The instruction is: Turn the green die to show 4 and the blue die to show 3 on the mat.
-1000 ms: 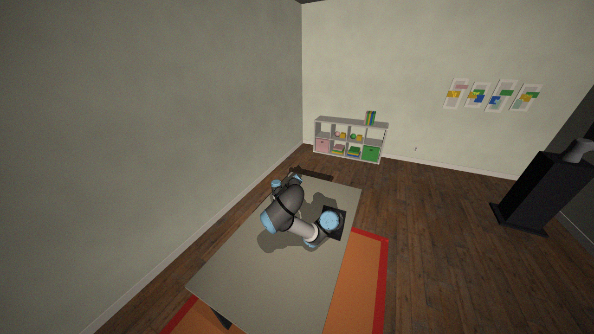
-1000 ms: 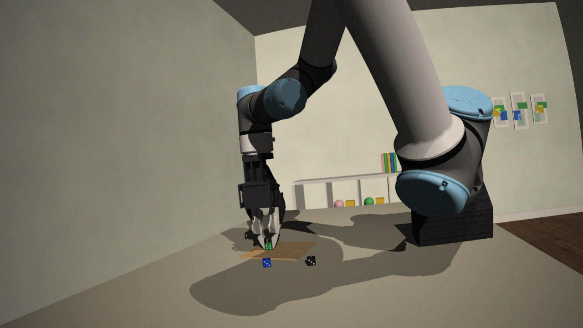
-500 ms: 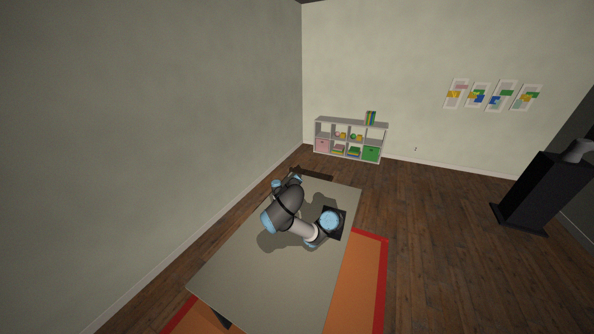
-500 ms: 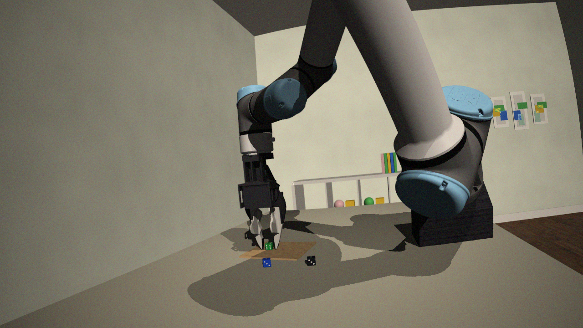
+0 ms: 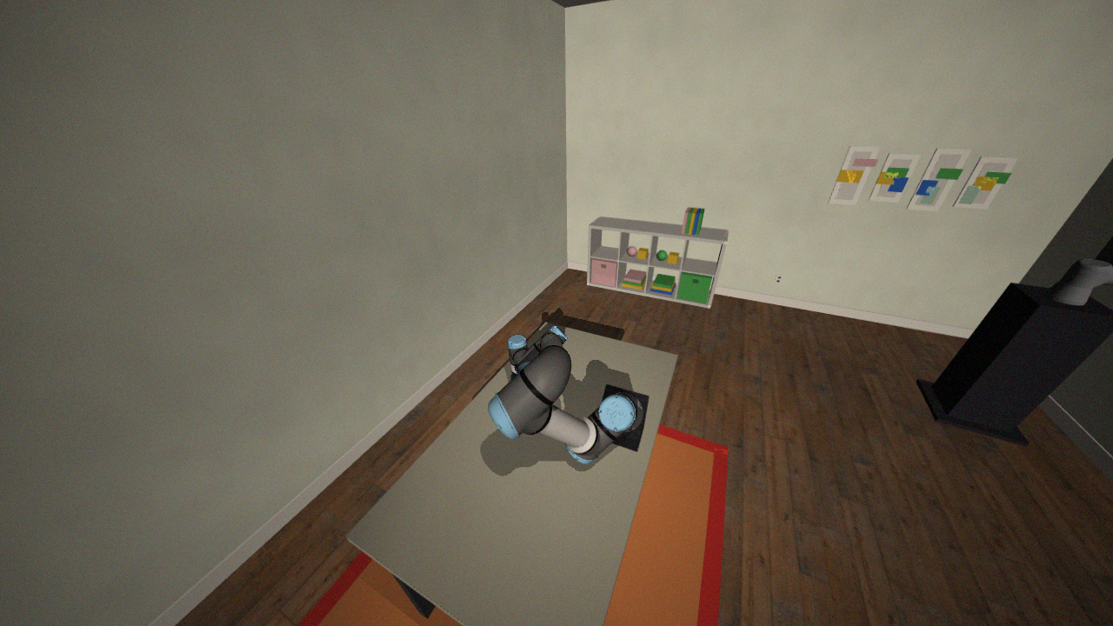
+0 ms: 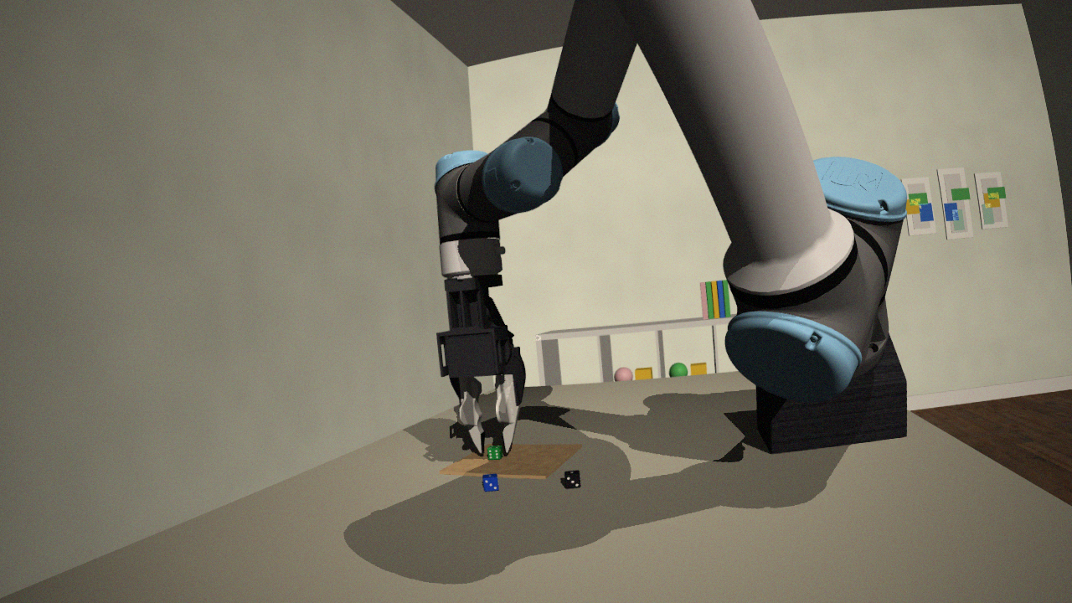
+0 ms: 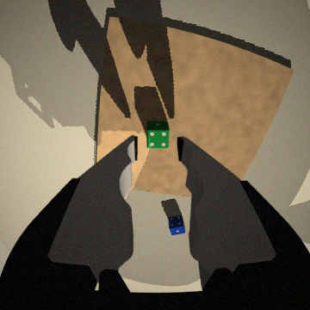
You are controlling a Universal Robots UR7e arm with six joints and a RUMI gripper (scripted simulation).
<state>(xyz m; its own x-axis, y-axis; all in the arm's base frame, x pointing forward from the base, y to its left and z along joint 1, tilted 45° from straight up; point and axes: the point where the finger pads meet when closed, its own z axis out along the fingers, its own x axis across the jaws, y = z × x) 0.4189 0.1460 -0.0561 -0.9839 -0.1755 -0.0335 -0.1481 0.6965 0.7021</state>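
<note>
The green die [image 6: 493,452] [image 7: 158,137] sits flat on the tan mat [image 6: 543,459] [image 7: 228,86], near its front left part. A face with four white pips shows to the wrist camera. My gripper [image 6: 488,440] [image 7: 157,138] is down at the mat with a finger on each side of the green die; a small gap shows on both sides, so it is open and holds nothing. The blue die [image 6: 490,482] [image 7: 176,226] lies on the table just off the mat's front edge. The black die [image 6: 571,479] lies on the table off the mat's front right corner.
The grey table [image 5: 505,529] [image 6: 749,539] carries the arm's dark base block [image 6: 832,423] at the right. In the top view the arm [image 5: 536,381] hides the dice and mat. A wall runs along the table's left side; a shelf [image 5: 657,261] stands at the far wall.
</note>
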